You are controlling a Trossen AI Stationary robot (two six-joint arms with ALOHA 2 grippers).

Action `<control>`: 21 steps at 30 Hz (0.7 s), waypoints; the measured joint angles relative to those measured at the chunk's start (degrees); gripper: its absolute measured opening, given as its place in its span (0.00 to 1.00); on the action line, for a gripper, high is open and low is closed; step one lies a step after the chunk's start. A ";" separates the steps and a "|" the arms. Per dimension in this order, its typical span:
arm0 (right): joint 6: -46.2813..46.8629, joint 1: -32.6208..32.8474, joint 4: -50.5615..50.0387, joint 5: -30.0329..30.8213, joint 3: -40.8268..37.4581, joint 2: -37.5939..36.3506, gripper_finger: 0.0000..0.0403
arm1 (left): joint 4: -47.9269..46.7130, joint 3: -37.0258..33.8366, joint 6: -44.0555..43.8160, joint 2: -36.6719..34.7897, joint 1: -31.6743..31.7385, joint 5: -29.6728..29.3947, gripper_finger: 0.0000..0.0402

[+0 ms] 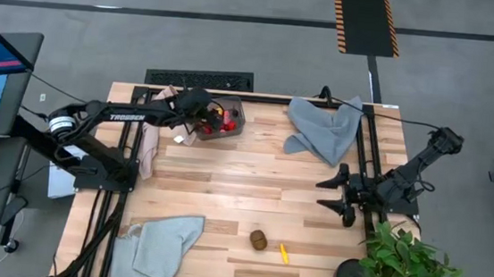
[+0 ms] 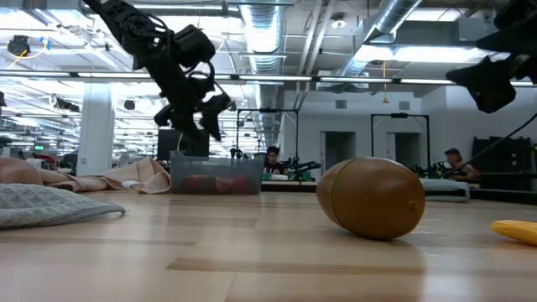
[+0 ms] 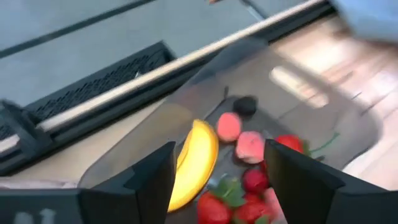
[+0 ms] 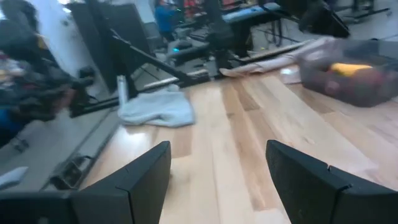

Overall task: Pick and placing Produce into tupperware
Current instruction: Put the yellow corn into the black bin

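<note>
The tupperware [image 1: 228,119], a translucent grey tub, stands at the table's far left. In it lie a yellow banana [image 3: 196,162], pinkish berries [image 3: 250,146], a dark berry [image 3: 245,106] and red strawberries [image 3: 249,202]. My left gripper [image 3: 217,186] hangs open just above the tub's left part [image 1: 202,114], slanting down, with nothing between its fingers. A brown kiwi [image 1: 259,239] and a tiny yellow piece [image 1: 284,253] lie on the table near its front edge. My right gripper [image 1: 330,193] waits open at the right side, above the table.
One grey-blue cloth [image 1: 324,127] lies at the far right and another [image 1: 161,248] at the near left. A beige-pink cloth [image 1: 151,139] lies left of the tub. A leafy potted plant [image 1: 410,269] stands at the near right corner. Bare wood spans the middle.
</note>
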 joint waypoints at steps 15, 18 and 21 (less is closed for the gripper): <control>0.51 -6.17 -2.02 -14.24 0.98 1.09 0.71 | 12.84 0.17 5.33 -10.02 -17.68 9.11 0.59; 0.36 -8.34 -6.47 -14.19 3.78 2.64 0.71 | 14.50 0.17 5.81 -11.73 -22.74 5.00 0.59; 1.35 -11.15 -11.42 -12.63 7.22 5.66 0.71 | 16.71 0.17 7.19 -12.71 -27.60 1.27 0.59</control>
